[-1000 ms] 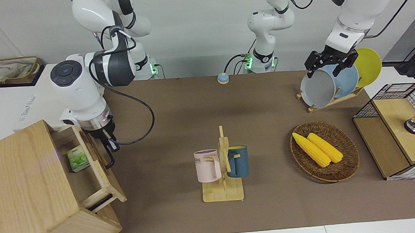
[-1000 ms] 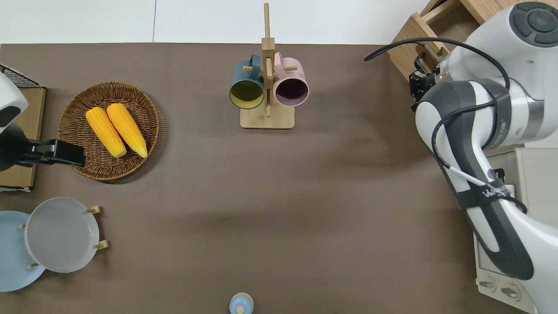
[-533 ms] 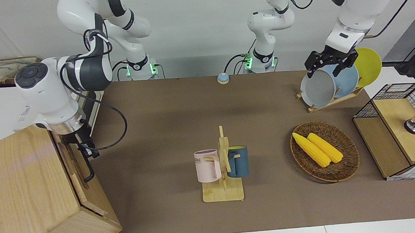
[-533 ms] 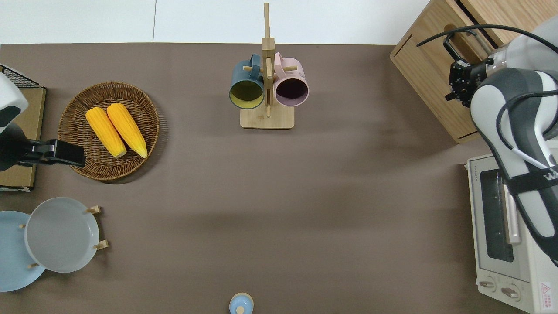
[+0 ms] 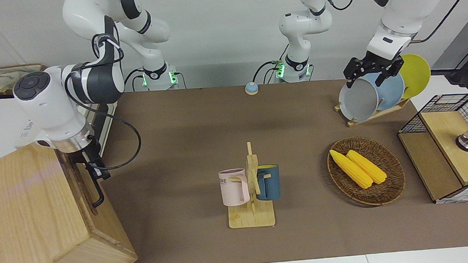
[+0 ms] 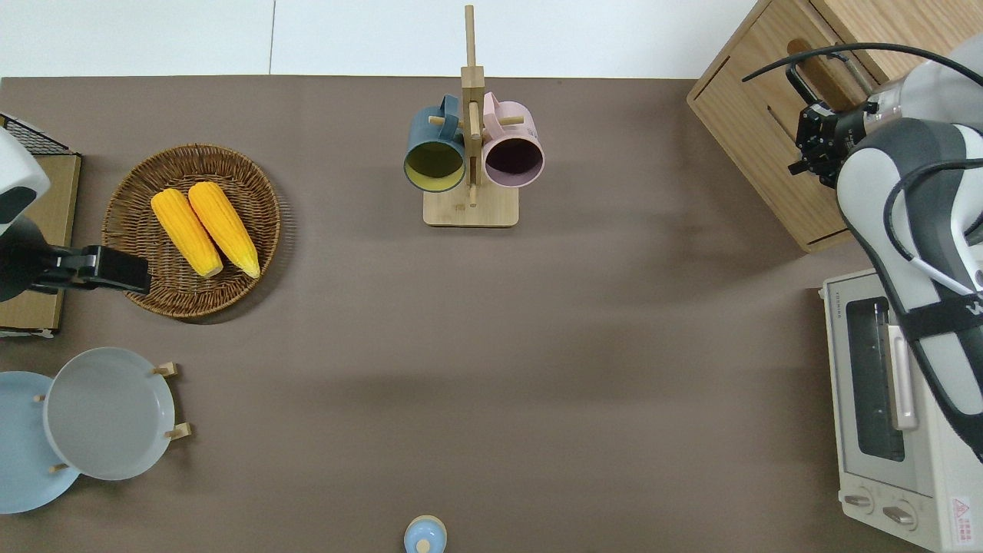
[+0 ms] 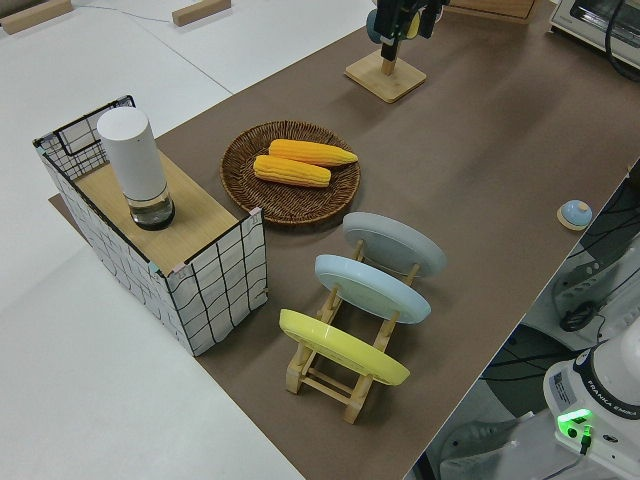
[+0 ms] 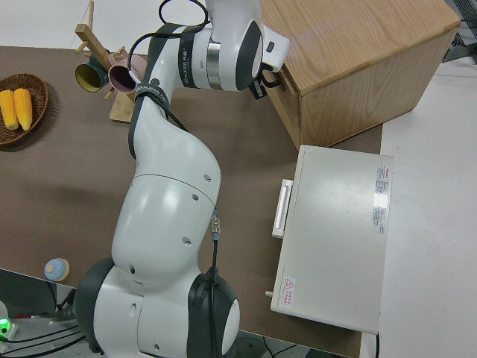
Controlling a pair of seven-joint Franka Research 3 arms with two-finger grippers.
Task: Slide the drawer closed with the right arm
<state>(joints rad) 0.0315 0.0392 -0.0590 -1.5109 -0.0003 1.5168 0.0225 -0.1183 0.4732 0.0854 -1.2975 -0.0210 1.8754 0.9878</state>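
The drawer (image 5: 82, 185) sits pushed into the big pale wooden box (image 5: 27, 209) at the right arm's end of the table, its front panel about level with the box face. Its black bar handle (image 5: 98, 192) stands out from the panel. It also shows in the overhead view (image 6: 768, 104) with the handle (image 6: 799, 75). My right gripper (image 5: 93, 166) is at the drawer front, by the end of the handle nearer the robots, and also shows in the overhead view (image 6: 815, 146) and the right side view (image 8: 261, 80). The left arm is parked.
A white toaster oven (image 6: 883, 415) stands beside the box, nearer the robots. A wooden mug rack (image 5: 250, 195) with two mugs is mid-table. A wicker basket (image 5: 395, 178) of corn, a plate rack (image 5: 372, 94) and a wire-frame shelf (image 5: 446, 151) are toward the left arm's end.
The drawer, open a second ago with a green box showing inside, has slid into the box. My right gripper moved with its front; in the last half second it barely shifted.
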